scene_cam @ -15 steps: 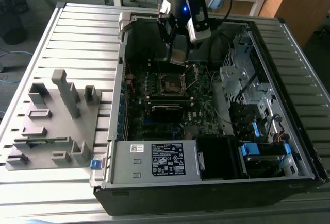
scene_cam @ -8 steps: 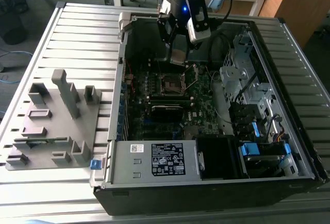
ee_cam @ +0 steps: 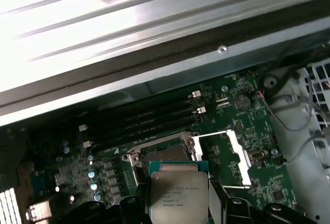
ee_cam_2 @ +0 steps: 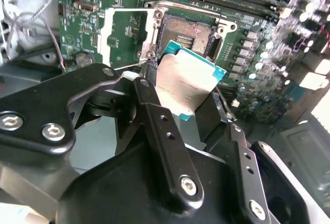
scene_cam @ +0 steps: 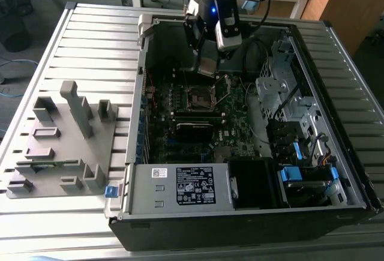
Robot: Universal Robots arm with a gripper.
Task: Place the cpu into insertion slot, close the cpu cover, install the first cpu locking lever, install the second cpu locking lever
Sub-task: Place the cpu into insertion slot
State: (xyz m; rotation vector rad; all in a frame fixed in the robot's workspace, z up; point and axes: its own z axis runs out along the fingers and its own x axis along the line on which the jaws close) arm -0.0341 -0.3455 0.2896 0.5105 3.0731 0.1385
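My gripper (ee_cam_2: 184,94) clamps the cpu (ee_cam_2: 192,75) by its edges above the insertion slot (ee_cam_2: 188,31), the cpu cover (ee_cam_2: 150,31) lying open beside it

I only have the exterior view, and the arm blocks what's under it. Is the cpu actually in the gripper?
Observer: Yes. In the second wrist view the gripper is shut on the cpu, with the chip's silver top facing the camera.
Operator: Is it seated in the insertion slot?
Observer: No. The insertion slot is bare, and its dark centre shows beyond the chip's far edge.
Operator: And the cpu cover?
Observer: In the first wrist view the cpu cover is swung open and lies to one side of the slot, not over it.
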